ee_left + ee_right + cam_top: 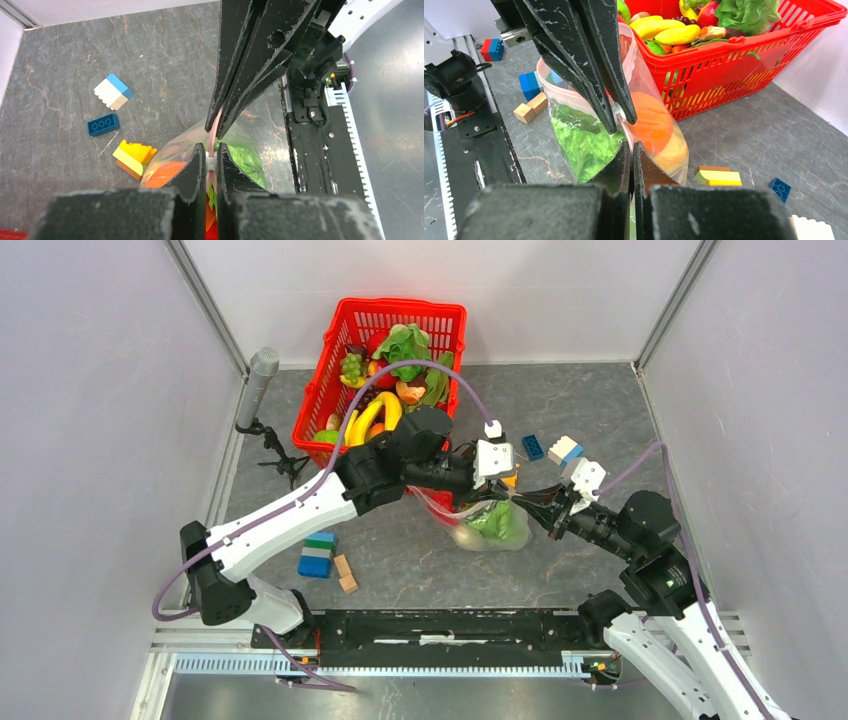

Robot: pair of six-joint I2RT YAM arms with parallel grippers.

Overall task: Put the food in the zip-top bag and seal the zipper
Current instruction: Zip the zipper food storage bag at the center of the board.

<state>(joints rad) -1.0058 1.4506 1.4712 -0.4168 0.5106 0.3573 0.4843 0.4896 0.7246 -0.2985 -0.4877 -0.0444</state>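
The left jaws and right jaws are both clamped on the thin pale pink zipper strip [213, 140] along the mouth of the clear crinkly zip-top bag [492, 527]. The bag stands mid-tabletop [400, 560] with leafy green toy lettuce [579, 145] and a toy orange [651, 120] inside. In the top view the left jaws grip at about 12 o'clock of the bag's body and the right jaws at about 2 o'clock, tips nearly meeting, so the strip's long axis runs roughly 9 to 3 between them. Beyond the left jaws, toward 9 o'clock, the mouth looks unsealed, so the closing pull likely goes that way. The red plastic mesh basket [400, 304], with more toy produce in it, sits at 11 o'clock
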